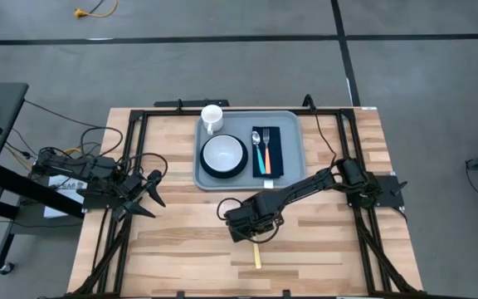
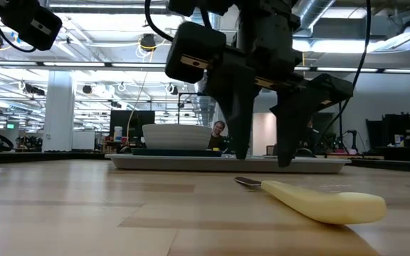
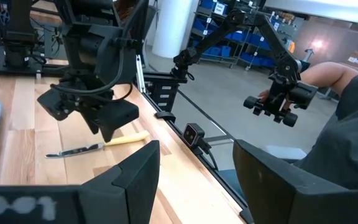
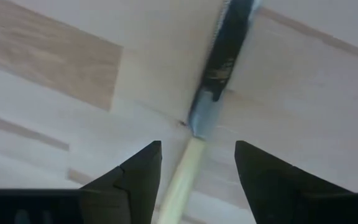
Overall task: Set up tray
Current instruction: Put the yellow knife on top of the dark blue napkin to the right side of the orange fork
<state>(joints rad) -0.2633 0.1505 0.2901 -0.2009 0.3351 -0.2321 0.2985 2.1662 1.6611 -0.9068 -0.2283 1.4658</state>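
The tray (image 1: pixel 293 170) sits at the far middle of the wooden surface (image 1: pixel 181 241), flat and square to the edges. On it a white bowl (image 1: pixel 223 152) rests in a dark plate (image 1: pixel 222 170) on the left half, and a dark napkin (image 1: pixel 274 154) lies on the right half with a fork (image 1: pixel 256 149) and a spoon (image 1: pixel 265 149) side by side on top. A white mug (image 1: pixel 212 117) stands at the tray's far left corner, on its rim or just beside it; which one cannot be told.

The right gripper (image 1: pixel 251 224) hangs low over the surface, well in front of the tray, with its fingers (image 4: pixel 138 171) spread wide and holding nothing. A knife (image 1: pixel 257 253) with a pale yellow handle lies on the wood just below and in front of it; in the right wrist view the knife's blade and handle run straight between the two open fingers, apart from both. In the low view the knife (image 2: pixel 319 200) lies flat on the boards, nearer than the tray.

The left gripper (image 1: pixel 149 191) waits at the left side of the surface, well apart from the tray, its fingers (image 3: pixel 135 180) also spread wide and empty.
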